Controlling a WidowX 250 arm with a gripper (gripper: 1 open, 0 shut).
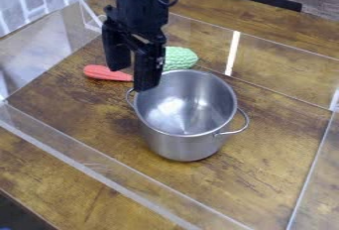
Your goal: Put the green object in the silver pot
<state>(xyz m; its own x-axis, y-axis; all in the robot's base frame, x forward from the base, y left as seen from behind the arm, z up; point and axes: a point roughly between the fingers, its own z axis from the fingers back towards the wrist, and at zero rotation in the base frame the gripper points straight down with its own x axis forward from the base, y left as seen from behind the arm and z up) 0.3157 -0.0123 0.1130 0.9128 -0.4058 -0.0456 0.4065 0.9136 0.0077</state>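
End effector point(133, 63) hangs open beside green object point(177, 57) behind silver pot point(188, 113).

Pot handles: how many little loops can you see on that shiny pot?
2. One handle sticks out at the silver pot's right side; the other is at its upper left, just below the robot's hand.

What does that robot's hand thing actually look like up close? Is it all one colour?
Yes, nearly all black. The gripper is a boxy black block with two long, flat, straight fingers hanging from it like a blunt fork. A thin dark cable loops out beside the arm above it. No markings or labels are readable at this size.
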